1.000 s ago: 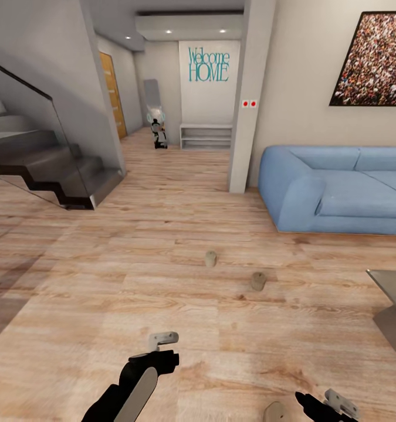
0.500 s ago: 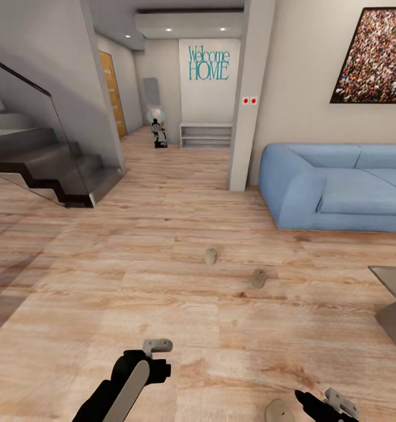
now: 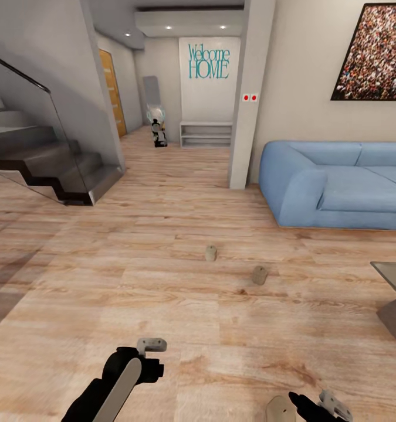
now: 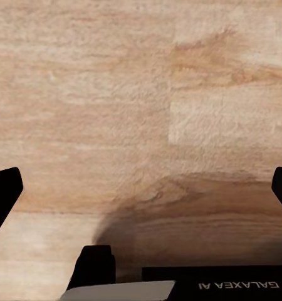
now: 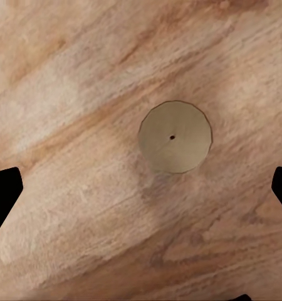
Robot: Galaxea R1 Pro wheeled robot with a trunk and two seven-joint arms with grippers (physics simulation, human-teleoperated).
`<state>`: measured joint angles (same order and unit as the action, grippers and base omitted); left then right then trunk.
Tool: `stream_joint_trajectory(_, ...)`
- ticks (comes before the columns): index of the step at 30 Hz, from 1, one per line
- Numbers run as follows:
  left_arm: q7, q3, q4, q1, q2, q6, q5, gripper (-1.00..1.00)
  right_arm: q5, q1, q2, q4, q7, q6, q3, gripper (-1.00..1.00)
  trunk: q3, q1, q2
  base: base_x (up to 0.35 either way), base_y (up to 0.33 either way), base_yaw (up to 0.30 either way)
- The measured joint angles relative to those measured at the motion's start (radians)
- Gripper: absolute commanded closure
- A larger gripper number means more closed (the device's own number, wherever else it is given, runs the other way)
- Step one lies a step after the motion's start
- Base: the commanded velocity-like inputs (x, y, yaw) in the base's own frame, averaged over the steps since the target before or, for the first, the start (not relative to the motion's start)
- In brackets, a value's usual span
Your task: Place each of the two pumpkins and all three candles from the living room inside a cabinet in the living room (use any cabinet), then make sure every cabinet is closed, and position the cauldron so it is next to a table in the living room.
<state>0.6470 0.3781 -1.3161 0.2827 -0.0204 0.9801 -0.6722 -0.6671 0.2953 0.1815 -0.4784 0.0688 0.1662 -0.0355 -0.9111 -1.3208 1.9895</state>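
Note:
Three squat greyish candles stand upright on the wooden floor. One candle [image 3: 210,253] is in the middle of the room, a second [image 3: 259,275] is to its right and nearer, and a third [image 3: 280,409] is just left of my right gripper [image 3: 331,404]. From above, that third candle [image 5: 175,137] is a round top with a small wick hole, lying ahead of the open right gripper [image 5: 141,191] and not between its fingers. My left gripper [image 3: 149,347] hangs open [image 4: 141,194] over bare floor. The pumpkins, cabinet and cauldron are out of view.
A blue sofa [image 3: 338,187] lines the right wall. The corner of a grey table [image 3: 394,293] juts in at the right. A staircase with a glass rail [image 3: 39,164] is at the left. A pillar [image 3: 244,117] stands beside a hallway with a white shelf [image 3: 205,135].
The view has shifted slightly, so the camera moved. My left arm has drawn back and sits lower in the picture. More of the nearest candle shows beside the right gripper.

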Motion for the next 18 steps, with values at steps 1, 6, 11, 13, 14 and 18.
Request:
stream_joint_trajectory(1,0.0,-0.001,-0.002,0.0,-0.003,0.0,0.0,-1.0,0.0,0.0,-0.003,-0.001,0.001,-0.001,0.001,-1.0,-0.003,-0.004,0.007,0.0,0.0,0.0)
stream_joint_trajectory(6,-0.001,-0.002,-0.006,-0.001,-0.008,0.0,-0.003,-1.0,0.001,-0.001,-0.019,-0.015,0.005,-0.003,0.0,-1.0,-0.019,-0.023,0.042,0.0,0.0,0.0)
stream_joint_trajectory(11,-0.001,-0.003,-0.007,-0.001,-0.01,0.001,-0.002,-1.0,0.001,-0.001,-0.023,-0.02,0.006,-0.003,-0.001,-1.0,-0.034,-0.042,0.077,0.0,0.0,0.0)
stream_joint_trajectory(13,-0.002,-0.004,-0.007,-0.001,-0.01,0.0,-0.003,-1.0,0.001,-0.001,-0.023,-0.02,0.006,-0.003,-0.001,-1.0,-0.041,-0.05,0.091,0.0,0.0,0.0)
stream_joint_trajectory(14,-0.002,-0.003,-0.007,-0.001,-0.01,0.0,-0.003,-1.0,0.001,-0.001,-0.023,-0.02,0.006,-0.003,-0.001,-1.0,-0.044,-0.054,0.098,0.0,0.0,0.0)
stream_joint_trajectory(18,-0.002,-0.004,-0.007,-0.001,-0.009,0.001,-0.004,-1.0,0.003,-0.001,-0.022,-0.021,0.007,-0.005,0.0,-1.0,-0.056,-0.069,0.126,0.0,0.0,0.0)
